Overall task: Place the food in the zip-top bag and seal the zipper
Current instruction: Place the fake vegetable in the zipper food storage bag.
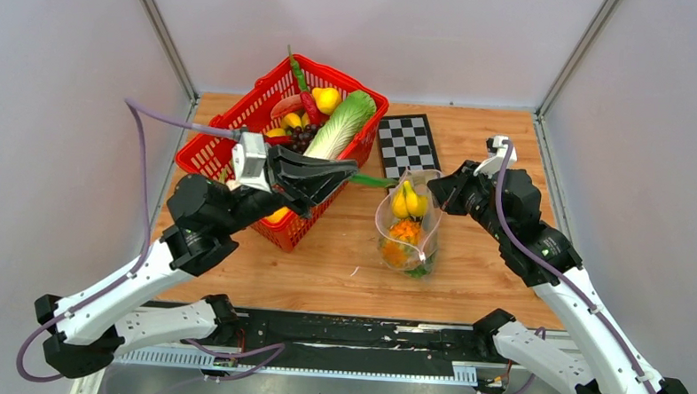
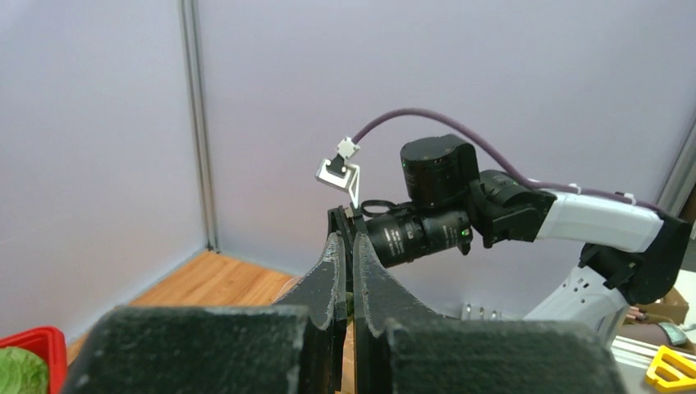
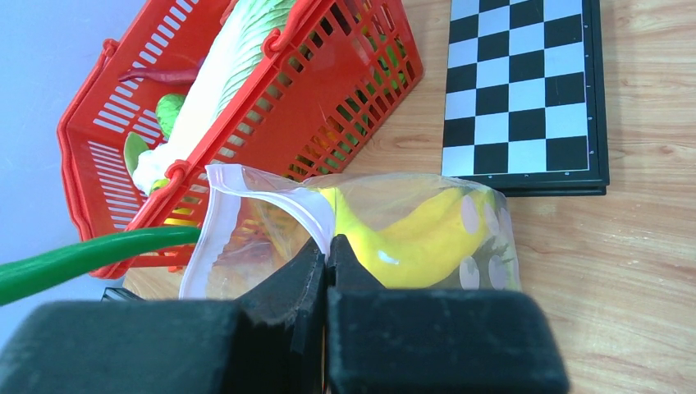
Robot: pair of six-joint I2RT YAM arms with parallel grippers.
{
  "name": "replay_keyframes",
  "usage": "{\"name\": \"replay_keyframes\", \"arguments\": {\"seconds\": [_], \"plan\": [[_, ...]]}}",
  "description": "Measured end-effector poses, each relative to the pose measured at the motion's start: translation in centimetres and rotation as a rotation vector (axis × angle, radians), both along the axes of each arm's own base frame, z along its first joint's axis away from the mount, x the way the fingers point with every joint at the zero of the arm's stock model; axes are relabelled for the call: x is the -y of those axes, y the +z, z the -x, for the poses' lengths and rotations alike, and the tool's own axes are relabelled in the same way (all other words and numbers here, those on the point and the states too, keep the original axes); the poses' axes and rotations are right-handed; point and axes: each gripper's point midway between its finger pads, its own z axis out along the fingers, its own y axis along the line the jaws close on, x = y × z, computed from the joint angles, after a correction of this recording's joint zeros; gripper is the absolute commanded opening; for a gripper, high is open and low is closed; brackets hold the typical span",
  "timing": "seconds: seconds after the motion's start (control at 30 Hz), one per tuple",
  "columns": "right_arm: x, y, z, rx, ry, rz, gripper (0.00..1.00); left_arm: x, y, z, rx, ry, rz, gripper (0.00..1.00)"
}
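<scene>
Though crinkly, clear dotted zip-top bag (image 3: pixel 246 238)

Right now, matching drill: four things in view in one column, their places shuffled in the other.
1 lettuce
2 bananas
3 checkerboard
4 green stick

A gripped in the left tool
B in the red basket
C flat on the table
D inside the zip-top bag, whose rim the right tool pinches

Pairs: 1-B, 2-D, 3-C, 4-A
</scene>
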Motion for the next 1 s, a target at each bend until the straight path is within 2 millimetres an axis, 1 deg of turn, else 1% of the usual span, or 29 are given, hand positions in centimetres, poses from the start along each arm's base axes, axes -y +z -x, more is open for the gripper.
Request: {"name": "replay_keyframes", "arguments": {"seconds": [0.23,0.3,0.4,0.53,0.63,0.7,0.83,0.9,1.0], "plan": [[0.0,0.0,0.0,0.000,0.000,0.000,0.00,-2.6,4.0,1.7,0.057,0.010,0.051,0.00],[0.0,0.0,0.0,0.000,0.000,0.000,0.00,-2.9,4.4,2.1,0.069,-0.001,0.058,0.00],[0.0,0.0,0.0,0.000,0.000,0.000,0.00,-2.8,4.4,2.7,0.081,-0.028,0.054,0.00],[0.0,0.0,0.0,0.000,0.000,0.000,0.00,-1.7,3.3,2.4,0.064,-0.051,0.024,0.00],[0.1,0.1,0.1,0.003,-0.001,-0.002,0.00,-0.7,1.4,1.9,0.031,-0.064,0.000,0.00],[0.1,0.2,0.2,0.005,-0.001,-0.004,0.00,0.3,-0.3,1.4,-0.003,-0.078,-0.020,0.00],[0.2,0.2,0.3,0.004,-0.001,-0.003,0.00,2.4,-3.0,0.4,-0.063,-0.101,-0.069,0.00],[0.2,0.2,0.3,0.006,-0.001,-0.004,0.00,3.1,-4.0,-0.1,-0.082,-0.104,-0.084,0.00],[0.3,0.3,0.4,0.008,-0.001,-0.005,0.00,3.6,-5.2,-0.5,-0.094,-0.102,-0.089,0.00]]}}
